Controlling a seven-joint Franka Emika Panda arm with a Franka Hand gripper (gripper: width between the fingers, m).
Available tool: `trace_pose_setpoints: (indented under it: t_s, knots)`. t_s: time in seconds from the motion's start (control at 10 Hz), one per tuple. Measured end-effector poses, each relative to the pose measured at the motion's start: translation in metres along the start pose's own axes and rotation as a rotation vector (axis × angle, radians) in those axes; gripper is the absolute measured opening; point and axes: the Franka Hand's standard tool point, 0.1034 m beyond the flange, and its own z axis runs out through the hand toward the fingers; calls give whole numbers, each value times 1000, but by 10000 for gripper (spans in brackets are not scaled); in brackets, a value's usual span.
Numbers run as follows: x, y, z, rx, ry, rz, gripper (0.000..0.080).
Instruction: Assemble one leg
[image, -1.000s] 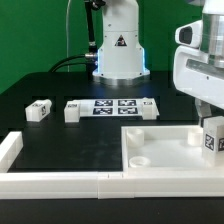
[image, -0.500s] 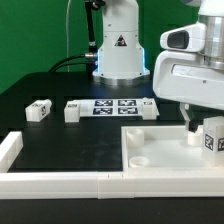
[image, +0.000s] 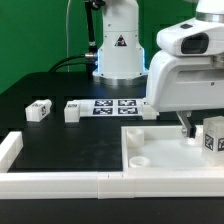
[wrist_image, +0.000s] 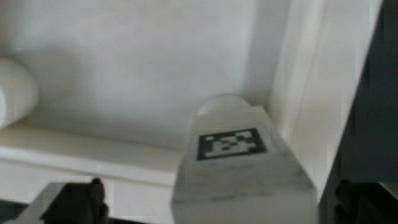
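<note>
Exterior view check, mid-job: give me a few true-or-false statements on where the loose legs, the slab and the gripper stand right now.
1. Two small white tagged leg blocks lie on the black table toward the exterior view's left. True.
2. The large white square slab with round corner sockets stands on edge. False: it lies flat.
3. The gripper hangs over the slab's near corner at the exterior view's right. True.
4. The flat white marker board lies on the slab. False: it lies on the table behind it.
5. A tagged leg block stands by the gripper. True.
</note>
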Motion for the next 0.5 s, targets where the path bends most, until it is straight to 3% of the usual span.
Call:
trace_pose_setpoints:
  t_s: [0.2,0.3,0.4,0.5]
  knots:
    - [0,0,0,0,0,5,637]
    - [0,0,0,0,0,5,459]
    - [0,0,0,0,0,5,459]
    - [0,0,0,1,0,20,292]
